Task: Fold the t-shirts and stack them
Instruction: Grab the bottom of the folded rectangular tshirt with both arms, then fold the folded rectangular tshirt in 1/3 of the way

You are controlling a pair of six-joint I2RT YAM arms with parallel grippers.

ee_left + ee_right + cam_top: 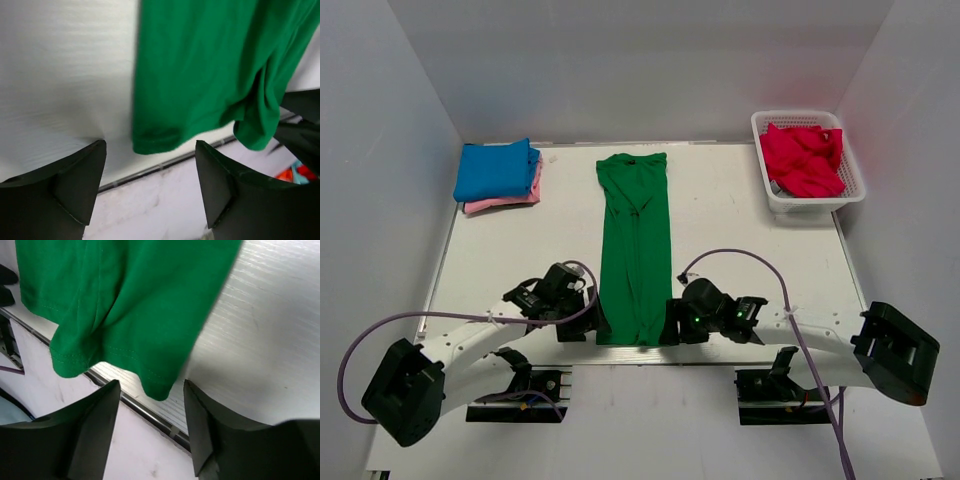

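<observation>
One dark green t-shirt (635,250) lies folded lengthwise into a long narrow strip down the middle of the table (750,240), collar at the far end and hem at the near edge. Its soft matte cloth (200,65) shows shallow creases along its length, and the stitched hem (125,290) bunches into rounded lobes beside the metal strip that borders the table. The white tabletop is bare on both sides of the strip. At the far left, well apart, a folded blue shirt (497,168) sits on a folded pink one (505,202). At the far right, crumpled red shirts (802,158) fill a white lattice basket (810,203). Both arms reach low and inward from the near edge. The left gripper (592,318) is at the hem's left corner and the right gripper (672,322) at its right corner. In each wrist view the black fingers stand spread wide, left (150,150) and right (151,385), framing a hem corner without pinching it.
</observation>
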